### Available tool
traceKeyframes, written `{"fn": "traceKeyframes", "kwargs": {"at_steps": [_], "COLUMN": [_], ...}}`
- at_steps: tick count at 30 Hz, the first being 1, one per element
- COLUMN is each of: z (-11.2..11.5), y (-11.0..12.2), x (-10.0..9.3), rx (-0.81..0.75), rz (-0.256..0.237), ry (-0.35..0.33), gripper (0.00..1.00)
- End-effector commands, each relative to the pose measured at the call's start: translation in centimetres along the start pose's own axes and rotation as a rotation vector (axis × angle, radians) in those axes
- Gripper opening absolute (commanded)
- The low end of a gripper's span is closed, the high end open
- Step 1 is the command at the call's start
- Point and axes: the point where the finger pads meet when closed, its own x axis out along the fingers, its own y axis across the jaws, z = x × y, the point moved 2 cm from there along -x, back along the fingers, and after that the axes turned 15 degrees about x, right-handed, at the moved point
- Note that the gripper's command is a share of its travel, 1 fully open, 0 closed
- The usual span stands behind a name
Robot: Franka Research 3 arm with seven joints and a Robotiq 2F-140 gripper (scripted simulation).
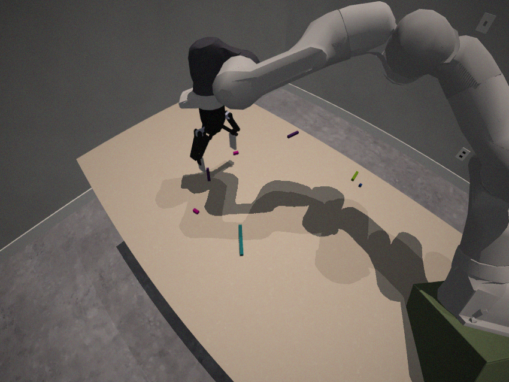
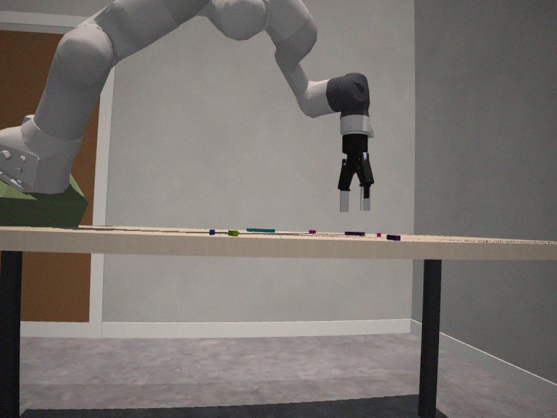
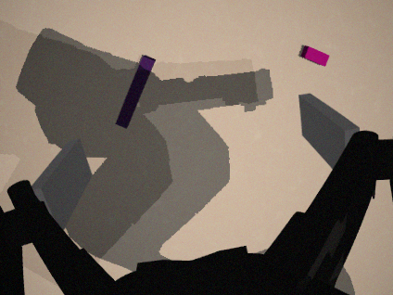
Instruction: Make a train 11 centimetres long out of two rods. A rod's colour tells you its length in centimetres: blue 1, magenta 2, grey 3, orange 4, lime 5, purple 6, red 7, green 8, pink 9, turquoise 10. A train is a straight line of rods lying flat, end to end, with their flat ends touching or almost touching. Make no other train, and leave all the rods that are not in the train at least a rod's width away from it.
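My gripper [image 1: 218,159] [image 2: 354,211] [image 3: 191,135] is open and empty above the table. A purple rod [image 1: 208,174] [image 2: 354,233] [image 3: 135,92] lies flat below it, left of the middle between the fingers in the wrist view. A second purple rod [image 1: 292,134] [image 2: 393,237] lies near the table edge. A lime rod [image 1: 354,175] [image 2: 232,232] lies close to a small blue rod [image 1: 360,185] [image 2: 211,232], with a gap between. A turquoise rod [image 1: 241,240] [image 2: 260,230] lies alone. No two rods touch end to end.
One magenta rod [image 1: 235,152] [image 2: 379,234] [image 3: 315,56] lies beyond the right finger in the wrist view. Another magenta rod [image 1: 196,211] [image 2: 312,231] lies between the nearer purple rod and the table's left edge in the top view. The arm's shadow crosses the table.
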Motion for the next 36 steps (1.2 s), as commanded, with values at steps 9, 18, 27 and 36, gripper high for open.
{"fn": "traceKeyframes", "kwargs": {"at_steps": [9, 18, 27, 36], "z": [0.2, 0.4, 0.6, 0.8], "y": [-0.6, -1.2, -1.8, -2.3], "x": [0.1, 0.1, 0.0, 0.0], "rx": [-0.298, -0.451, -0.598, -0.730], "rz": [0.003, 0.002, 0.002, 0.001], "ry": [-0.010, -0.010, -0.010, -0.010], "gripper": [1.00, 1.00, 1.00, 1.00]}}
